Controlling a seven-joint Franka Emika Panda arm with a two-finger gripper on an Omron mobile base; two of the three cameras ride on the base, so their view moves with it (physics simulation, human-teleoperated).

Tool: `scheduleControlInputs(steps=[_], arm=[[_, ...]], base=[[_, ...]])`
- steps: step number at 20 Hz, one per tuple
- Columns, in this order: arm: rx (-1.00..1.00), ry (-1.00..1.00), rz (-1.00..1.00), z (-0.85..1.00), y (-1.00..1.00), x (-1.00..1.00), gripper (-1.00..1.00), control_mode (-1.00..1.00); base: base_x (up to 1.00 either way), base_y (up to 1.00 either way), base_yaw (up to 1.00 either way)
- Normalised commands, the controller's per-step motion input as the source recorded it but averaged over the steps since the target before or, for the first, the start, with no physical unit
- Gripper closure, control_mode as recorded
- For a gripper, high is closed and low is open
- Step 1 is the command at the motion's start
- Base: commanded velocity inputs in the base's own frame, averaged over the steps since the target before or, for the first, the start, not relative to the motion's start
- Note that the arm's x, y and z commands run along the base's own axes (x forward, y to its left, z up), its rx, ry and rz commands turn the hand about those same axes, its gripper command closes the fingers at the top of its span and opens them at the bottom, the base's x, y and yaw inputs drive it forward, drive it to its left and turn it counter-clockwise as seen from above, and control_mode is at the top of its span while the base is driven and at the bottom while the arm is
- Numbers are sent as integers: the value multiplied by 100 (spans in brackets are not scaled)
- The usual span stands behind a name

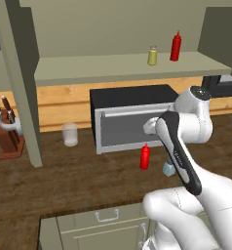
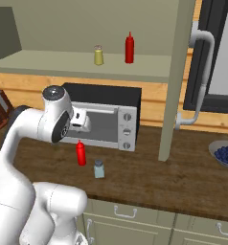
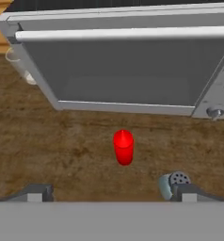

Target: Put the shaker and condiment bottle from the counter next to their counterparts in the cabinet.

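Gripper point(image 3: 109, 190): I have it over the counter in front of the microwave, jaws spread wide and holding nothing; the hand view looks steeply down between the two dark tips.
Shaker point(image 2: 99, 168): it stands upright on the counter point(image 2: 183, 186), closest to the front edge. In the hand view its grey cap sits right against one fingertip, so I judge it lies outside the jaws' gap, not lined up for a grasp.
Condiment bottle point(image 2: 81, 153): upright just beside the shaker, a little nearer the microwave point(image 2: 104, 122), apart from it. It lies near the middle of the hand view, which suggests I am lining up on it first.
Cabinet point(image 1: 132, 66): the shelf above and behind holds the counterparts, a yellowish shaker point(image 1: 152, 55) and a second red bottle point(image 1: 175, 47), standing close together with bare shelf to either side for the newcomers.
Hard to see: in the left base view my own arm covers a bit of the counter shaker; a pale cup point(image 1: 69, 134) is partly hidden by the microwave near the hand view's left edge.
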Motion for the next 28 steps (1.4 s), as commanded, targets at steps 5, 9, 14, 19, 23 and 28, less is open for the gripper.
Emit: scheduleControlInputs(steps=[5, 9, 14, 19, 23, 28], arm=[[7, -27, 0, -11, -10, -21, -100, -100], [6, -24, 0, -11, -12, -18, -100, -100], [6, -22, 0, -7, -14, -6, -100, -100], [4, -23, 0, -6, -16, 0, -100, -100], [4, -25, 0, -19, -18, -2, -100, -100], [2, -24, 0, -32, -15, -7, -100, -100]], base=[[0, 0, 0], [0, 0, 0], [0, 0, 0], [0, 0, 0], [0, 0, 0], [0, 0, 0]])
